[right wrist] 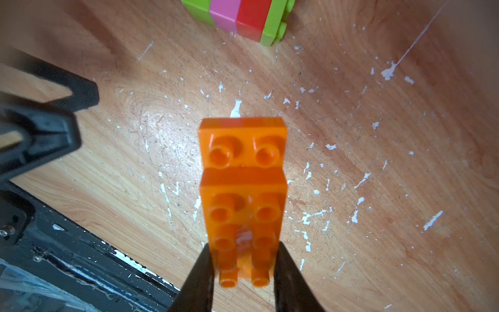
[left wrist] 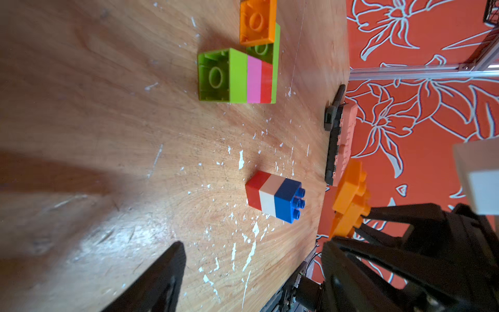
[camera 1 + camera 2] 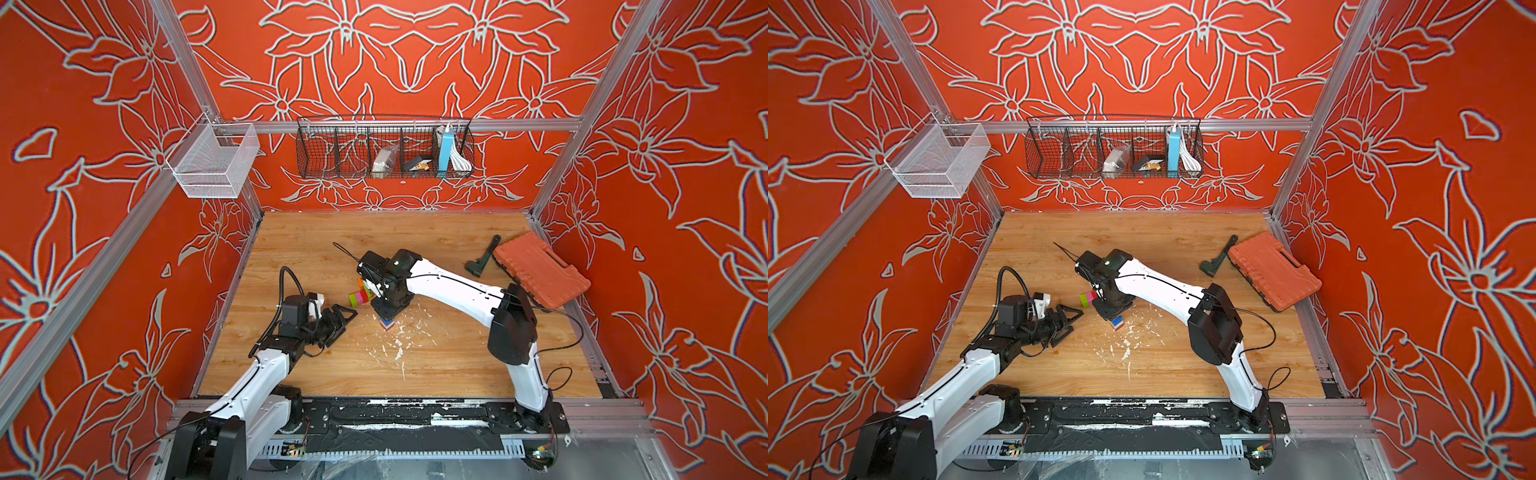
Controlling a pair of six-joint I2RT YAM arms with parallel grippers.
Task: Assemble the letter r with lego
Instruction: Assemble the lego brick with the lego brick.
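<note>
The lego lies mid-table. A red-white-blue stack (image 3: 387,324) (image 3: 1118,322) (image 2: 274,195) stands upright with its blue studs up. Just above it, apart from the studs, hangs a stepped orange piece (image 2: 349,200) (image 1: 243,189), and my right gripper (image 1: 243,270) (image 3: 388,309) is shut on its end. The orange piece hides the stack in the right wrist view. A green-pink-red-green stack (image 3: 360,297) (image 3: 1089,298) (image 2: 237,77) (image 1: 243,19) lies on its side behind, with an orange brick (image 2: 258,23) joined to it. My left gripper (image 3: 343,320) (image 3: 1069,320) (image 2: 251,270) stands open and empty to the left.
An orange-red ribbed case (image 3: 540,270) (image 3: 1273,270) and a black tool (image 3: 484,257) lie at the back right. White paint flecks (image 3: 399,345) dot the wood near the stack. A black wire basket (image 3: 384,147) and a white one (image 3: 214,162) hang on the frame.
</note>
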